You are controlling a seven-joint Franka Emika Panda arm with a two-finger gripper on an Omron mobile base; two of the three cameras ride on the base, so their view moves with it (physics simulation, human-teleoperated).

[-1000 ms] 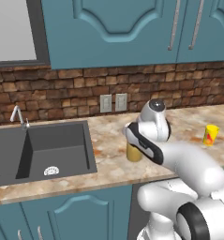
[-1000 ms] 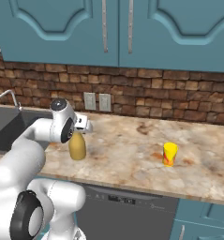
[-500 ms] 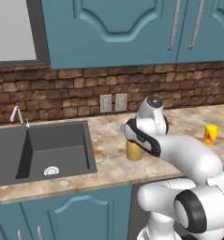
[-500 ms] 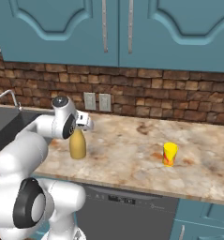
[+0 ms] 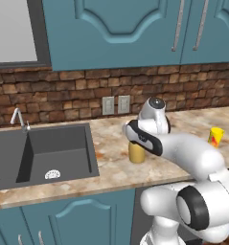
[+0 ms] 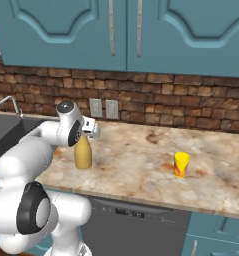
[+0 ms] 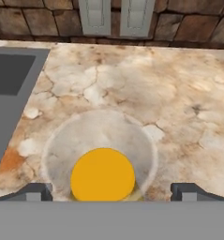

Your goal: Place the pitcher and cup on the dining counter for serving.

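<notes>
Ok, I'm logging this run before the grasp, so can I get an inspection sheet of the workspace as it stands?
Surface: marbled counter with a dark sink at its left end.
Job's things: pitcher upright on the counter near the sink; cup upright, well apart to its right. Neither is on a dining counter.
Clutter: nothing seen.
Tool: tool directly above the pitcher's top, fingertips spread to either side of it, not touching.
Cables: nothing seen.
Surroundings: brick backsplash with two wall outlets, faucet, teal cabinets above and below.
</notes>
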